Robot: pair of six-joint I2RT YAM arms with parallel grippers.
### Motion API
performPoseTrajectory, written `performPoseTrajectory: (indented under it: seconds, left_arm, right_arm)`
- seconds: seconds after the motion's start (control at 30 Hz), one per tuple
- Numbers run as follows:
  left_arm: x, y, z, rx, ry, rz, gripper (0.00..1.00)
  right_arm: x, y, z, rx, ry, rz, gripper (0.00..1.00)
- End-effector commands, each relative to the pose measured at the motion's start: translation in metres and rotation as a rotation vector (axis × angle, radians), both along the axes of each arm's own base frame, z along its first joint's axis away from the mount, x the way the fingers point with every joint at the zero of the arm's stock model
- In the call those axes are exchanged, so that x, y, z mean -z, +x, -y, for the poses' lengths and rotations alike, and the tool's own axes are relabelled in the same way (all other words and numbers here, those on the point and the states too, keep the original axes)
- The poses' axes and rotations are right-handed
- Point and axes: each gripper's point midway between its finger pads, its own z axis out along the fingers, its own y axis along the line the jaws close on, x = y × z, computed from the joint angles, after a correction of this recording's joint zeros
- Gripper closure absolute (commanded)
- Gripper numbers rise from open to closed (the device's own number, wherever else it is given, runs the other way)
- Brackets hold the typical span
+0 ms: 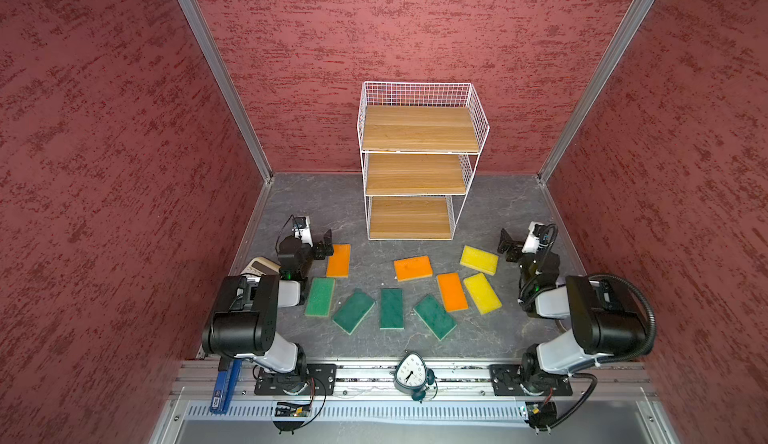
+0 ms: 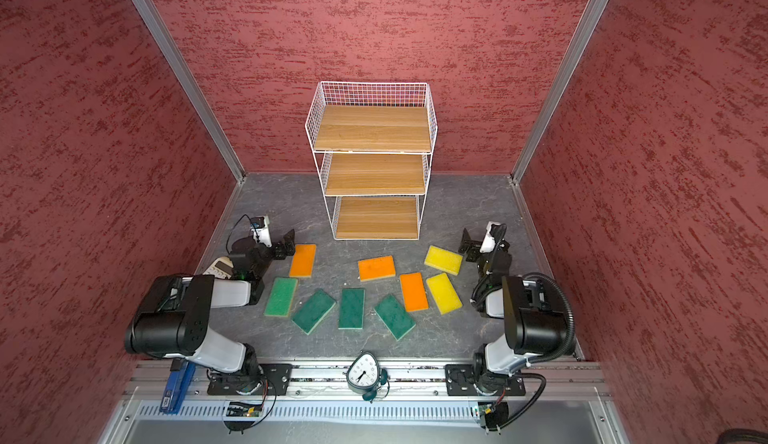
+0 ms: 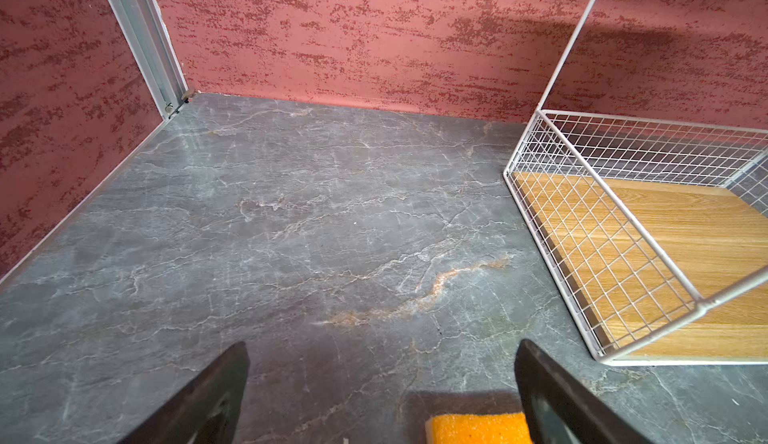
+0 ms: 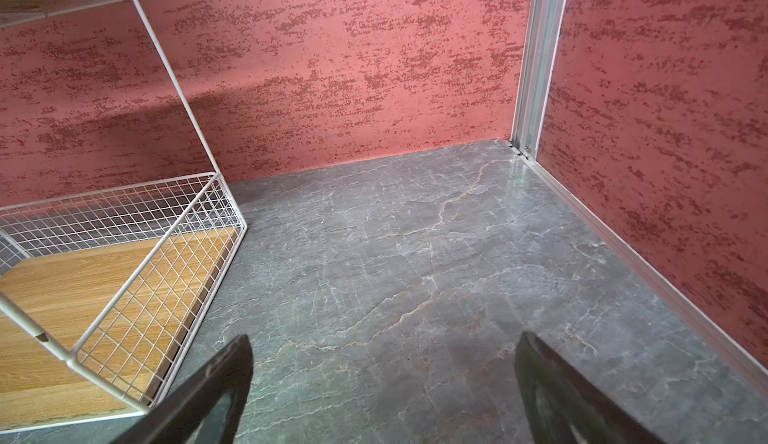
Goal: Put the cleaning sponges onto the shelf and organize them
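Observation:
The cleaning sponges lie flat on the grey floor in front of the shelf (image 1: pixel 419 128), a white wire rack whose three wooden boards are bare. Several are dark green (image 1: pixel 391 308), three are orange (image 1: pixel 413 268) and two are yellow (image 1: pixel 478 260). My left gripper (image 1: pixel 326 244) hangs open beside the far end of the leftmost orange sponge (image 1: pixel 338 260). In the left wrist view that sponge's end (image 3: pixel 478 427) shows near one finger, untouched. My right gripper (image 1: pixel 508 246) stands open just right of the far yellow sponge, with only bare floor between its fingers (image 4: pixel 232 379).
A cream calculator (image 1: pixel 259 269) lies partly hidden under the left arm. A clock (image 1: pixel 411 373) stands on the front rail. Red walls close in the left, right and back sides. The shelf's lowest board (image 3: pixel 685 246) sits near floor level.

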Motion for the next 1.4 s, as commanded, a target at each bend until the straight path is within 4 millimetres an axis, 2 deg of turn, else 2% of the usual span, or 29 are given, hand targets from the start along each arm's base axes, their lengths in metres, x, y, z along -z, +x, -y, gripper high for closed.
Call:
performPoseTrajectory:
  seconds: [0.0,0.5,0.63,1.37]
  left_arm:
    - [-0.0084,0.0044,0.0006,0.003,0.015,0.027,0.01]
    - [-0.009,0.0042,-0.001,0.009,0.0,0.028,0.01]
    - [-0.0088,0.0042,-0.001,0.01,0.0,0.027,0.01]
    - [-0.0091,0.0045,-0.0009,0.009,0.001,0.027,0.01]
  right_arm:
    - [-0.0063,0.0014,-0.0023,-0.01,-0.025,0.022,0.01]
    - [-0.0059,0.0025,-0.0016,-0.008,-0.024,0.019,0.01]
    - [-0.004,0.0057,-0.0102,-0.06,-0.038,0.006,0.01]
    - [-0.0038,0.0051,-0.0106,-0.062,-0.036,0.006,0.01]
